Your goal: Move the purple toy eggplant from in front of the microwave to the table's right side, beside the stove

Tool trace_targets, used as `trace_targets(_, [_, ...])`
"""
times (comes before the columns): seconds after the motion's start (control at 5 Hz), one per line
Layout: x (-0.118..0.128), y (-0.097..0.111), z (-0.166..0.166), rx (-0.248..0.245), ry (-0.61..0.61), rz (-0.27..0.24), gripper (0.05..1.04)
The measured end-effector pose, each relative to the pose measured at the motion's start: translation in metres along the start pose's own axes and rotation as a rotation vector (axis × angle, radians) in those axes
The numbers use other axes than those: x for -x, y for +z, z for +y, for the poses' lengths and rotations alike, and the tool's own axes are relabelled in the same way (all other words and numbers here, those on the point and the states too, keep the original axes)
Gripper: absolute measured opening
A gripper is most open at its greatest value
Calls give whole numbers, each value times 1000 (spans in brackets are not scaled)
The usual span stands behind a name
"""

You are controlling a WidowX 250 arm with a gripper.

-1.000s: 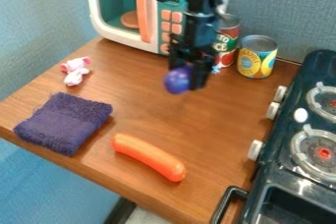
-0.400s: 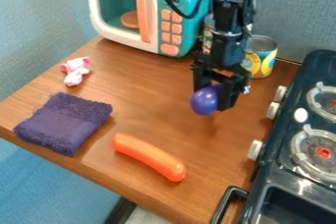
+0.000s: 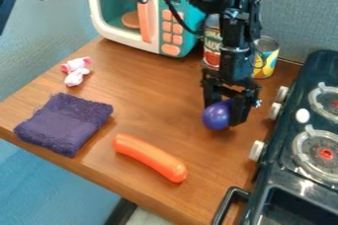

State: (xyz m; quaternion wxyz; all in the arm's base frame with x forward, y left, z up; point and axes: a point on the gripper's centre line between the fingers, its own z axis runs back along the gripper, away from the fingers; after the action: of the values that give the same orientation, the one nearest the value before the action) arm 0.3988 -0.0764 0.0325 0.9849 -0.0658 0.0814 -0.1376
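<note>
Camera view: gripper [image 3: 226, 116] closed around purple ball [image 3: 217, 116], opened about ball-wide, ball between its fingers, low over table [image 3: 158, 100]. Whether ball touches table, can't tell. Stove [image 3: 290, 165] to the image right of gripper. Cans [image 3: 212, 46] [image 3: 265, 57] behind it, microwave [image 3: 125, 17] behind and left. Orange sausage [image 3: 149, 157] in front and left. Purple cloth [image 3: 64, 124] well left, pink toy [image 3: 76, 71] farther back left.Camera view: gripper [image 3: 226, 116] closed onto purple ball [image 3: 216, 116], fingers parted about as wide as the ball, low over table [image 3: 155, 105]; can't tell if ball touches table. Stove [image 3: 269, 189] right of gripper. Red can [image 3: 212, 46] and yellow can [image 3: 265, 58] behind it, microwave [image 3: 112, 29] behind and left. Orange sausage [image 3: 149, 157] nearer camera, to its left. Purple cloth [image 3: 64, 124] well left, pink toy [image 3: 76, 71] left and farther back.

The ball [image 3: 216, 116] is between towel [image 3: 64, 124] and stove [image 3: 276, 169], behind and right of the sausage [image 3: 149, 157].
</note>
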Motion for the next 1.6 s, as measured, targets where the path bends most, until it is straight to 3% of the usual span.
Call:
trace_targets(0.6, [-4,-8,-2,18,57,-6,801])
trace_targets(0.8, [-5,-9,-4,-28,62,9,871])
trace_targets(1.0, [-5,-10,-9,-34,69,14,1011])
trace_targets(1.6, [-5,-11,-14,17,84,-17,1004])
